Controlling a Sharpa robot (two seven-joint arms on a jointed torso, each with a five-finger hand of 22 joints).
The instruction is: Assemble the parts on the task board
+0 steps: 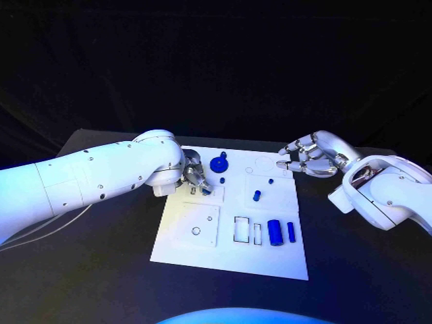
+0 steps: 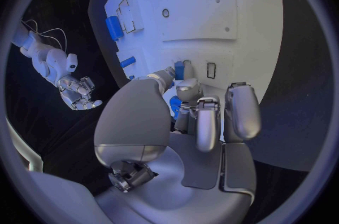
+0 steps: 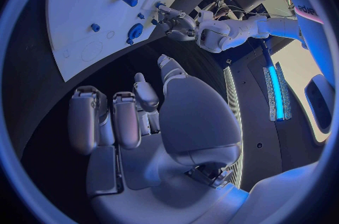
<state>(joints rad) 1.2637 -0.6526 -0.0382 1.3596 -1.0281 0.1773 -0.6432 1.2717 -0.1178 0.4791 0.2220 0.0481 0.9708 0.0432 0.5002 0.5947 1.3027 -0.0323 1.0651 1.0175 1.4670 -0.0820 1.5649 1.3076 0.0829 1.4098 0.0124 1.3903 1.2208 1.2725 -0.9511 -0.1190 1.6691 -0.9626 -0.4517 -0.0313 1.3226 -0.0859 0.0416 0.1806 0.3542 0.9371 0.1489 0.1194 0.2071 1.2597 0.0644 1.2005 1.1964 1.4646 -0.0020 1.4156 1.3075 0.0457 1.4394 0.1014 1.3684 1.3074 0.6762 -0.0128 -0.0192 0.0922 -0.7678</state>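
A small blue peg (image 2: 179, 70) is pinched by the left hand (image 1: 194, 177) over the task board (image 1: 202, 250), largely hidden by fingers. Nothing is held by the right hand (image 1: 310, 158), its fingers loosely curled.

The left hand (image 1: 193, 177) is covering the task board's (image 1: 187, 246) left edge, and its fingers are hiding most of a small blue part (image 2: 179, 70); whether they are pinching it is unclear.

I see my left hand (image 1: 195, 177) on the white rectangular task board (image 1: 231, 253), touching small blue parts (image 1: 208, 185); right hand (image 1: 308, 156) hovers empty.
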